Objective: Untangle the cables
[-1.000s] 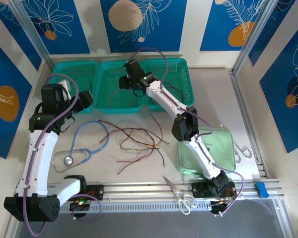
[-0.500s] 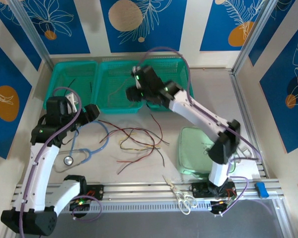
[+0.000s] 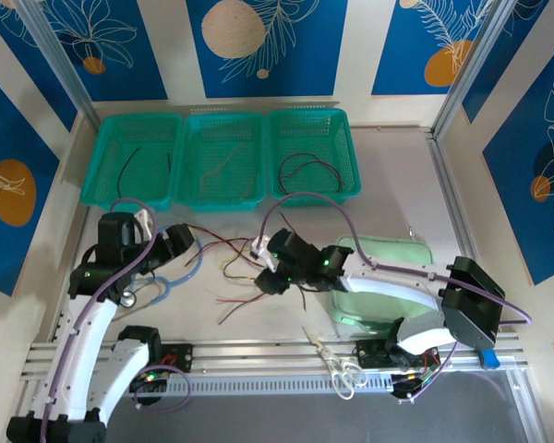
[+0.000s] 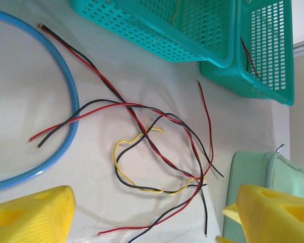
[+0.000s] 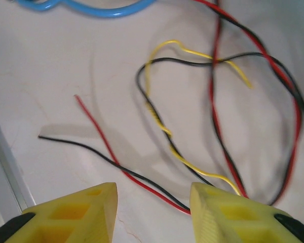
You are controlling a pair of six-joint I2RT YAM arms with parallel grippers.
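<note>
The cables (image 3: 245, 249) lie in a loose tangle of red, black and yellow wires on the white table between my two grippers. My left gripper (image 3: 178, 242) hovers at the tangle's left edge and is open. In the left wrist view its yellow fingers (image 4: 33, 212) flank the wires (image 4: 157, 152) with nothing between them. My right gripper (image 3: 266, 275) is low over the tangle's near right side. Its jaws (image 5: 152, 195) stand apart, with a red and black pair (image 5: 142, 177) running between them up to the right finger. A yellow wire (image 5: 157, 114) twists round a black one just ahead.
Three teal baskets (image 3: 314, 189) line the far edge, each holding a wire. A light-blue stethoscope tube (image 3: 192, 270) with its metal disc (image 3: 127, 298) lies left of the tangle. A green pouch (image 3: 392, 277) sits right of it, with scissors (image 3: 337, 365) on the near rail.
My right arm has swung from the middle basket down to the tangle, its jaws narrowing. My left gripper has come nearer and lower, to the tangle's left edge.
</note>
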